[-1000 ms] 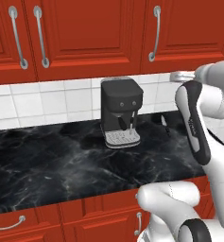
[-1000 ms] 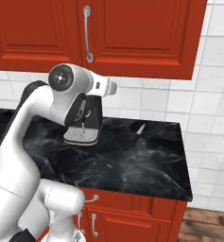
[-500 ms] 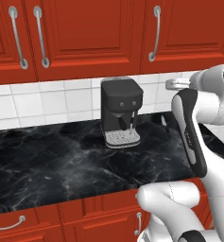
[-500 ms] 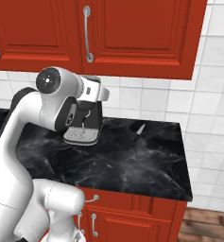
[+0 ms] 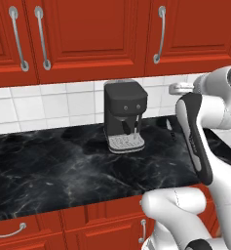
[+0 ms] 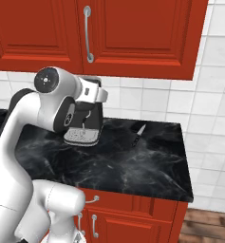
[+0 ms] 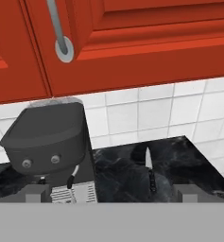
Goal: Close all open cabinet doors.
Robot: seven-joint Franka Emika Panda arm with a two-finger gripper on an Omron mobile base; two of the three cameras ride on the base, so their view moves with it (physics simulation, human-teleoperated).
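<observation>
The cabinet doors (image 5: 92,34) run in a glossy red row across the wall above the counter, and every one in view sits flush in its frame, its long silver handle (image 5: 159,34) hanging straight; from the right base view the end door (image 6: 137,33) looks just as flat against its box. So as far as these pictures go, nothing in this stretch is left ajar, and the work here looks done or nearly so (any door beyond the edges of the views cannot be judged). Below the doors lies the black marble counter (image 5: 63,171), backed by white tile. On it stands a dark coffee machine (image 5: 124,114) against the wall, and to its right a small knife (image 6: 138,132) lies on the stone, well apart from the machine. The gripper (image 7: 111,193) is raised over the counter and faces the wall below the doors, its jaws spread wide with nothing between them, touching neither door nor handle.
</observation>
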